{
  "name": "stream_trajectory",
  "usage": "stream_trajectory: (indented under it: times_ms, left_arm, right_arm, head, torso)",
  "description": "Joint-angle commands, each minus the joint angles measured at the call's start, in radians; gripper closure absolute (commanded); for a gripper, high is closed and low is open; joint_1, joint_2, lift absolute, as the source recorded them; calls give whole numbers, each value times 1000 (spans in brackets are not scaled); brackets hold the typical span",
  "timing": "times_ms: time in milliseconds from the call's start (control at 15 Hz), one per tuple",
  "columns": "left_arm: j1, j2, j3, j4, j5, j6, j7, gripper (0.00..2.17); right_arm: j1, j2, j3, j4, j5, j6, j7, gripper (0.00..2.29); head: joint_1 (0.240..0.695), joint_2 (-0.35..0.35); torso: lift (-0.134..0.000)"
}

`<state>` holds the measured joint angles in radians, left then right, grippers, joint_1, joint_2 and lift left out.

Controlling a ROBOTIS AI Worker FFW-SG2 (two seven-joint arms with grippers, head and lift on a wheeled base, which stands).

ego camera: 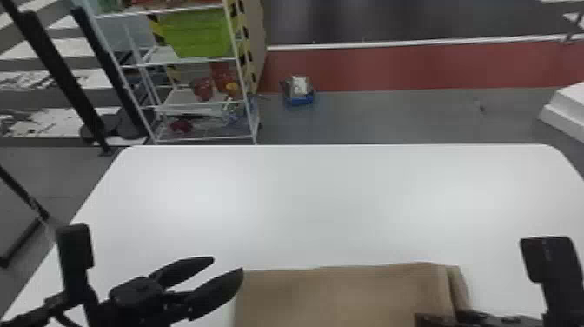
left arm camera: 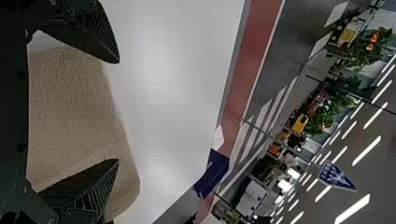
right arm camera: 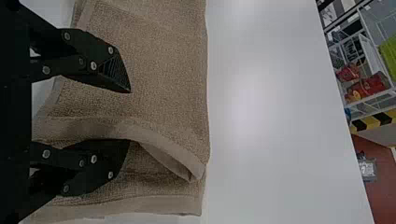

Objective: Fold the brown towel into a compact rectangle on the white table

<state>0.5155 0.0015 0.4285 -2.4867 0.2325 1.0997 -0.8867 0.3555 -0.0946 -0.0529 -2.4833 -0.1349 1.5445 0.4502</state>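
Brown terry towel [ego camera: 339, 295], hemmed layers stacked, lies on the near part of the white round-cornered worktop [ego camera: 304, 195]. Left black two-fingered hand [ego camera: 227, 266] at the towel's left end, fingers spread; can't tell if touching. Right black two-fingered hand [ego camera: 439, 319] at the right end, fingers apart, one above the top layer, other under its hemmed edge.

Brown towel [ego camera: 330, 295], right hand [ego camera: 456, 319] cut off by head view's bottom edge.
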Motion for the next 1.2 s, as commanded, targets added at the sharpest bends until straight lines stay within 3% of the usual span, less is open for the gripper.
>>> stream_trajectory:
  times_ms: [0, 133, 267, 667, 1133]
  left_arm:
    - [6, -4, 6, 0, 4, 1, 0, 147]
    - [6, -4, 1, -1, 2, 1, 2, 147]
    - [6, -4, 6, -1, 2, 1, 0, 151]
    - [54, -4, -1, 11, 67, 66, -46, 211]
    - [57, -4, -63, 45, 34, 69, -47, 211]
  right_arm:
    - [6, 0, -19, -14, -3, 1, 1, 566]
    - [5, 0, -18, -14, -5, 1, 7, 1042]
    - [-3, 0, -16, -13, -5, 4, 10, 1301]
    - [10, 0, -18, -17, -29, -33, 10, 1305]
    - [74, 1, -128, -163, -155, -20, 15, 1305]
  head:
    - [695, 115]
    - [695, 106]
    - [695, 105]
    - [695, 98]
    - [695, 69]
  torso:
    - [-124]
    - [-124]
    - [-124]
    - [-124]
    - [-124]
